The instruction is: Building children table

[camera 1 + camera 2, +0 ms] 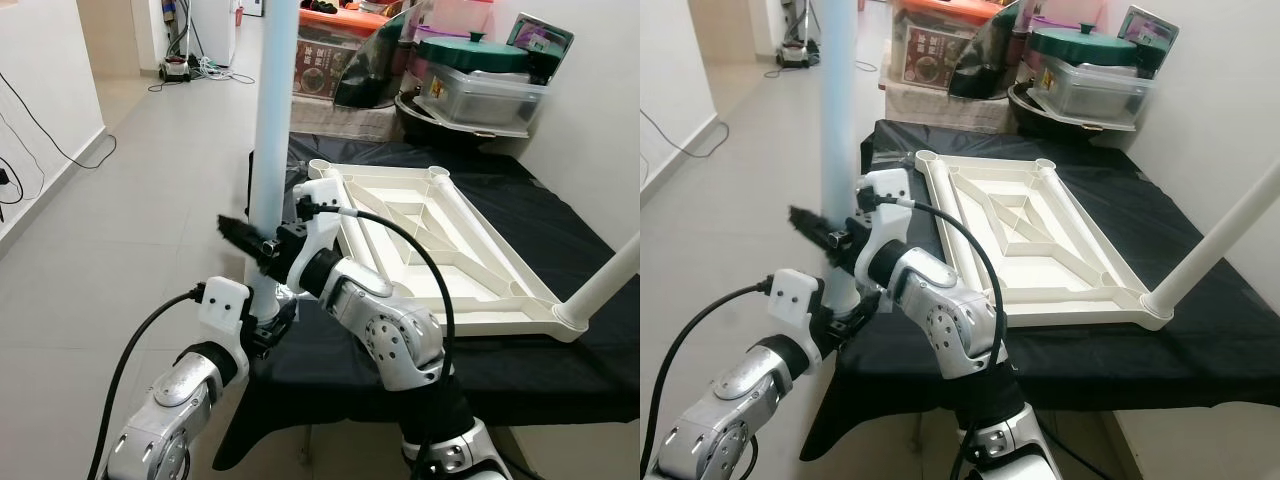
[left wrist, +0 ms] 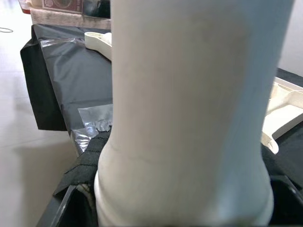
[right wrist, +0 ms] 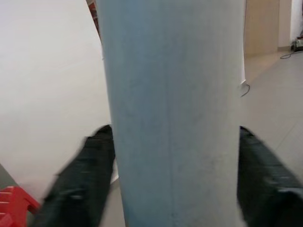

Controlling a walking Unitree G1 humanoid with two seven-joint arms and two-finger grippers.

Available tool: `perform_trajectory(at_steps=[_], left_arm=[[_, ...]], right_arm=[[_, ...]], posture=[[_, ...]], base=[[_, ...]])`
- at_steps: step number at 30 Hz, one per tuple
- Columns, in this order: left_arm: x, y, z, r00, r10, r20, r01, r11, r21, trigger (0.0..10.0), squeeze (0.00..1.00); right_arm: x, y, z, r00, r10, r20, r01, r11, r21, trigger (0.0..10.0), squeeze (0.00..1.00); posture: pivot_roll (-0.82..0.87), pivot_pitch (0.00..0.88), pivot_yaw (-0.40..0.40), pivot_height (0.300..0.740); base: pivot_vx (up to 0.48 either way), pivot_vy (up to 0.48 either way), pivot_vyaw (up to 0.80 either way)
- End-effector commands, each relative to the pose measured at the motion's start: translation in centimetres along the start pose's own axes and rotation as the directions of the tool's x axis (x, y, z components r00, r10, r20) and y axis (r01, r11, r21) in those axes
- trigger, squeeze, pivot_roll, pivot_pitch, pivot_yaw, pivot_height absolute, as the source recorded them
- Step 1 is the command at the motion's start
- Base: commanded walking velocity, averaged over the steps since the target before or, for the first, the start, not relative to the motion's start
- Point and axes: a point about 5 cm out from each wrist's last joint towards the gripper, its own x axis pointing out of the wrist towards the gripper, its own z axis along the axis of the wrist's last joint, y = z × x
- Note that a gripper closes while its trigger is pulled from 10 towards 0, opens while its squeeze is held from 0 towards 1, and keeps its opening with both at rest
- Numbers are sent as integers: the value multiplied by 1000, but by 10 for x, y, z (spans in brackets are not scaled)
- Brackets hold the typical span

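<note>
Currently I have the upturned white table frame [image 1: 420, 240] on the black-covered tabletop [image 1: 560, 230], beyond both jaws. One table leg [image 1: 272, 110] stands upright, clamped between both jaws, right gripper [image 1: 262, 243] above left gripper [image 1: 268, 322]. Next I'd seat it into its corner socket.

Both my arms are raised in front of me and bent at the elbow, reaching to my left. My right pincer [image 1: 262, 243] sits higher, its wrist turned so the black fingers [image 3: 78, 182] straddle the upright white leg [image 1: 272, 120], one on each side. My left pincer [image 1: 268, 322] is just below it, clamped around the flared foot of that same leg, forearm angled upward.
</note>
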Motion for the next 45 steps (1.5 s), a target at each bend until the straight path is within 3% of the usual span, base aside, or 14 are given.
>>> perform_trajectory(at_steps=[1,4,5,6,7,13,18,21,25,27,32,37,39,45], left_arm=[[-1,-14,3,995,-95,4,95,995,-2,9686,0],[-5,-21,5,988,-156,2,156,988,-15,10000,0],[-9,-27,8,977,-214,6,215,976,-27,10000,0],[-9,-27,8,977,-214,6,215,976,-27,10000,0],[-17,-35,12,954,-300,-1,299,954,-26,10000,0],[-44,-41,22,857,-513,-53,514,858,-2,10000,0],[-50,-39,22,820,-565,-90,568,823,10,10000,0],[-62,-34,23,733,-662,-159,669,743,-11,10000,0],[-63,-33,23,720,-675,-162,681,732,-25,10000,0],[-64,-31,17,682,-706,-190,711,701,-54,10000,0],[-61,-29,14,625,-751,-215,755,651,-77,10000,0],[-56,-36,23,571,-803,-168,802,590,-96,10000,0],[-56,-37,25,551,-820,-158,816,568,-104,10000,0],[-57,-39,25,532,-832,-157,827,551,-110,10000,0]], right_arm=[[0,-1,0,1000,11,17,-12,999,44,10000,1000],[-3,-4,6,998,56,38,-58,996,62,10000,1000],[-9,-5,10,990,132,42,-135,988,79,10000,835],[-9,-5,10,990,132,42,-135,988,79,10000,835],[-18,-10,12,974,225,22,-226,971,84,10000,0],[-42,-19,18,901,427,-80,-421,904,75,10000,0],[-47,-22,16,879,464,-105,-452,884,120,10000,0],[-62,-12,16,796,596,-108,-562,793,236,10000,0],[-64,-8,17,778,621,-97,-586,772,245,10000,0],[-65,1,27,732,681,-11,-651,705,283,10000,0],[-65,14,33,675,736,57,-714,631,301,10000,0],[-65,30,32,627,774,86,-769,599,222,10000,0],[-66,32,31,619,782,77,-777,594,209,8941,0],[-69,33,28,618,785,50,-776,598,198,8549,0]], posture=[[122,0,-157,740],[126,0,-162,740],[137,0,-163,740],[137,0,-163,740],[153,0,-172,740],[151,0,-167,740],[148,0,-160,740],[140,0,-154,740],[134,0,-148,740],[134,0,-150,740],[128,0,-144,740],[122,0,-139,740],[118,0,-134,740],[117,0,-134,740]], base=[[0,0,0],[0,0,0],[0,0,0],[0,0,0],[0,0,0],[0,0,0],[0,0,0],[0,0,0],[0,0,0],[0,0,0],[0,0,0],[0,0,0],[0,0,0],[0,0,0]])
